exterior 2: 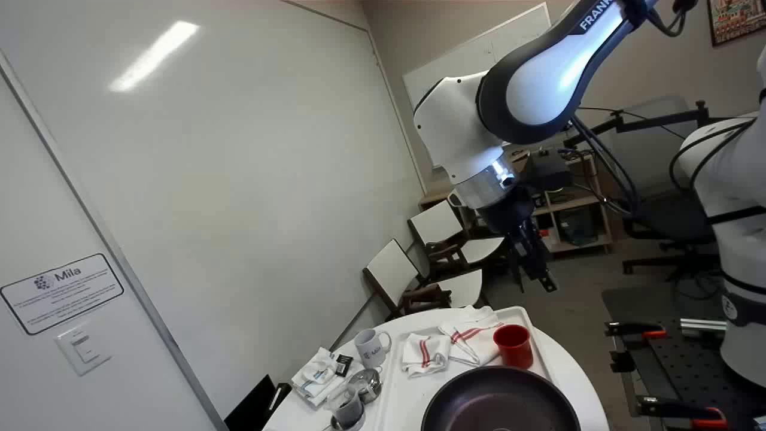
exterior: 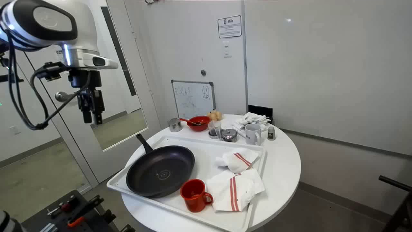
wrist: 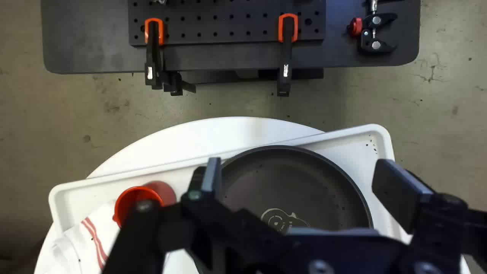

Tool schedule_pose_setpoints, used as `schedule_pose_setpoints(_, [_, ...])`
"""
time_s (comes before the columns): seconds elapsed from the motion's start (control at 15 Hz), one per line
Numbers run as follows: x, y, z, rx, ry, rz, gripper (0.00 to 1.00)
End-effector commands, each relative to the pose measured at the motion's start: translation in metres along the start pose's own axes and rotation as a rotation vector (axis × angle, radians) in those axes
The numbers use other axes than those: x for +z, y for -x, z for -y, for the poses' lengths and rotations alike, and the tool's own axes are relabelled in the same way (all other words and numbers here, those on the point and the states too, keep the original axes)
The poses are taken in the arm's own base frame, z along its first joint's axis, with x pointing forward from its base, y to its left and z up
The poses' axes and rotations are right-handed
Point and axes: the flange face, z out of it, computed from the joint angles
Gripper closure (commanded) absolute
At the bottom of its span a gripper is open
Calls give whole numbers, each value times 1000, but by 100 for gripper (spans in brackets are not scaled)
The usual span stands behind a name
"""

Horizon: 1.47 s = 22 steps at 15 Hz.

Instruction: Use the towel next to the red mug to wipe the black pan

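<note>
The black pan (exterior: pixel 161 170) lies in a white tray (exterior: pixel 209 151) on a round table. Beside it stands the red mug (exterior: pixel 193 203), with its handle pointing to the towel. That towel (exterior: pixel 220 193), white with red stripes, lies loosely spread at the tray's edge; in the wrist view only part of the towel (wrist: pixel 81 243) shows. A smaller folded cloth (exterior: pixel 236 161) with red stripes sits just behind it. High above the table, my gripper (exterior: pixel 92 119) points down, apart from everything. In the wrist view its jaws stand wide apart over the pan (wrist: pixel 293 182), with nothing between them.
Behind the tray are a red bowl (exterior: pixel 198 128) with a utensil, a metal tin (exterior: pixel 175 125), a clear cup (exterior: pixel 215 129), a lidded metal pot (exterior: pixel 229 136), a grey mug (exterior: pixel 252 134) and a shaker (exterior: pixel 271 133). Clamps (wrist: pixel 287 57) jut from the dark bench near the table.
</note>
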Motion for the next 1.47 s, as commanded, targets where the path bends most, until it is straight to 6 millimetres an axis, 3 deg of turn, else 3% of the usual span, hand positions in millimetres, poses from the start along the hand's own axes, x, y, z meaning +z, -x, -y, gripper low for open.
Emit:
schedule_pose_setpoints(0.0, [-1, 0, 0, 0, 0, 1, 0])
schedule_pose_setpoints(0.47, [-1, 0, 0, 0, 0, 1, 0])
schedule_pose_setpoints(0.67, [1, -16, -10, -1, -22, 1, 0])
schedule_pose_setpoints(1.4, [37, -155, -111, 130, -132, -99, 0])
